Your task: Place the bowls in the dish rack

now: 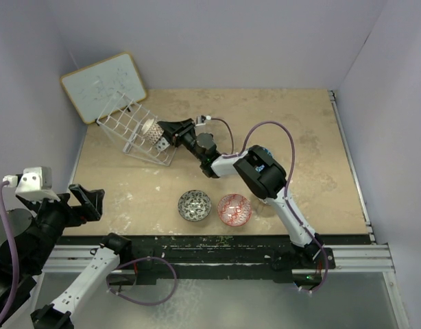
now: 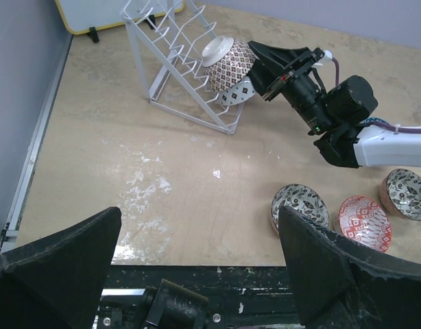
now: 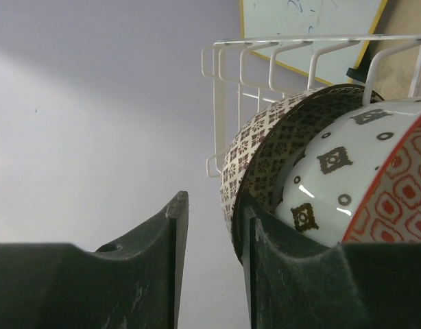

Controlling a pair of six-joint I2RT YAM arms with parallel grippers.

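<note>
Bowls stand on edge in the dish rack [image 1: 121, 123], upper left of the overhead view, as the right pincer [image 3: 214, 212] reaches in with its fingers spread. The wrist view shows one finger inside the brown-patterned bowl [image 3: 248, 157] and the other outside it, with a sliver of daylight between that outer finger and the bowl's wall. The rim sits between the jaws but is not pinched. Pressed close against it is a red-lined bowl [image 3: 334, 171], white outside with dark squares. Both lean on the white wires, just below the whiteboard [image 1: 104, 86] in the overhead frame.

Lower centre on the worktop [image 1: 313, 137], a grey bowl [image 1: 195, 205] and a red bowl [image 1: 234, 209] sit side by side. A third bowl [image 2: 406, 193] lies near them at the right edge of the left wrist view. All three are yet to be loaded. The left pincer [image 2: 200, 212] hangs wide open and empty at the lower left, well apart from everything.

The danger lies in the retreat. The finger inside the bowl could hook the rim on the way out and drag it off the wires, toppling its neighbour too. The rack looks light and tilted, so a nudge from the arm might slide or tip it. Ceramic dropped on a hard worktop chips easily.
</note>
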